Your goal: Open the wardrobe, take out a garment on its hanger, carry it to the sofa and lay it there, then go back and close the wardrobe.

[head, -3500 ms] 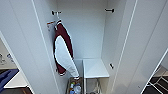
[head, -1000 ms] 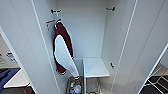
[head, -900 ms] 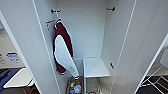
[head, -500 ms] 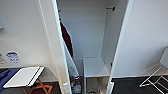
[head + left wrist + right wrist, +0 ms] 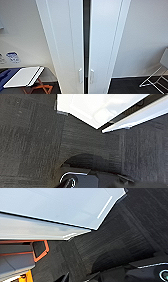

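Head view shows the wardrobe (image 5: pixel 82 42) close in front, with its two white doors almost together; only a narrow dark gap stays between them. The pair of small white handles (image 5: pixel 85 75) sits low on the doors, one on each side of the gap. From this the closing seems nearly finished, but the doors are not fully shut, so the last step of the task looks not complete. The garment, the hanger and the sofa cannot be placed from these pictures, so whether the shirt already lies on the sofa cannot be judged.

To the left of the wardrobe stands a small white table (image 5: pixel 23 77) on orange legs, and to the right, near the wall, a white wire chair (image 5: pixel 156 77). On the left wall there are two small blue and white stickers (image 5: pixel 12 57); their writing is too blurred to read, and no brand or label can be read anywhere else.

Both wrist views look down on dark carpet (image 5: pixel 30 139) with a white panel edge, probably the wardrobe, above it. The fingers of the two grippers are spread apart.
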